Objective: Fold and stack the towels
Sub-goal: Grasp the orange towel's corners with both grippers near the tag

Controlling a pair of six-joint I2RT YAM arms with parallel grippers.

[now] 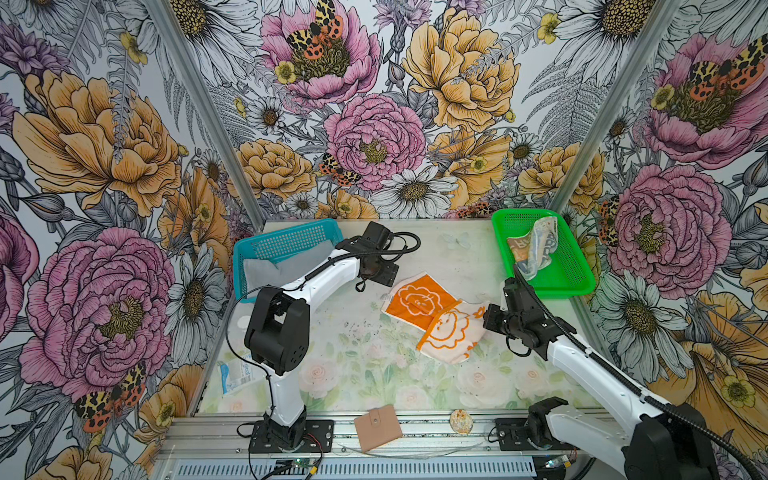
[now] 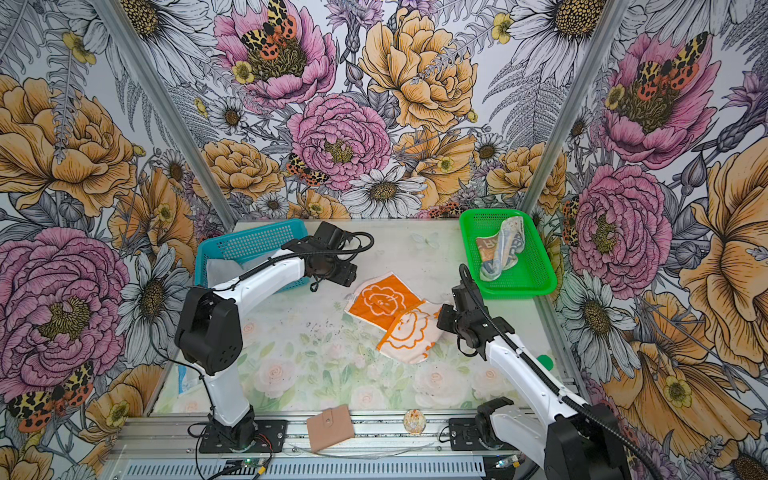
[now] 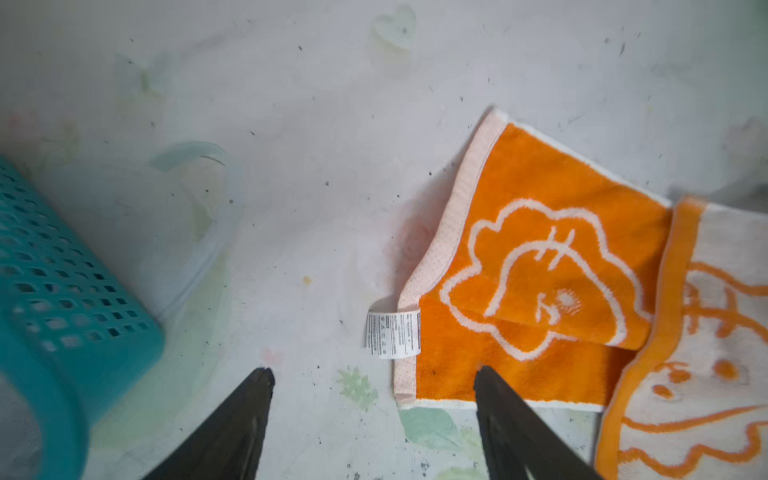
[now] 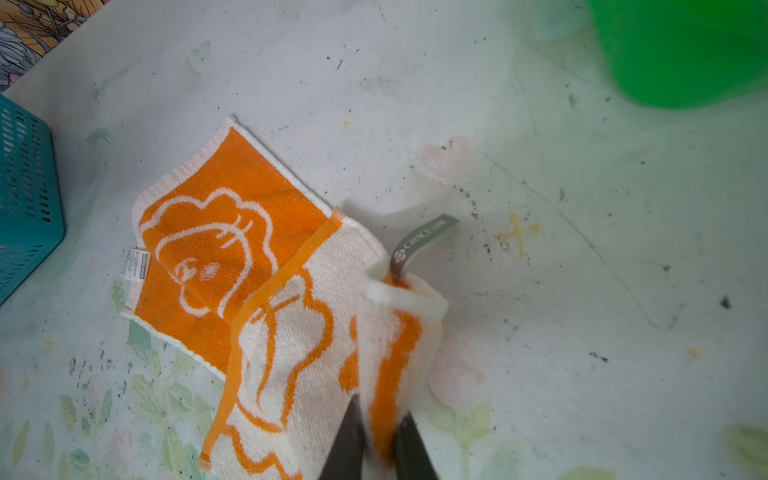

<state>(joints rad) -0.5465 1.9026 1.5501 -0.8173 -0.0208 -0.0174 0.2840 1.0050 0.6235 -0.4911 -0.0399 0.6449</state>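
Orange-and-cream flowered terry towel (image 1: 419,303) is pinched at three o'clock by the right pincer (image 4: 380,409); the left pincer (image 3: 372,370) is spread, empty. The fold could be undone by slippage.

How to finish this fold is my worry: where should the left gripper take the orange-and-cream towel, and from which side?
Probably take the orange-and-cream towel at its orange corner by the white care label, from above, on the side facing the teal basket. The edge there lies flat and uncovered, opposite the cream end that the right gripper pinches.
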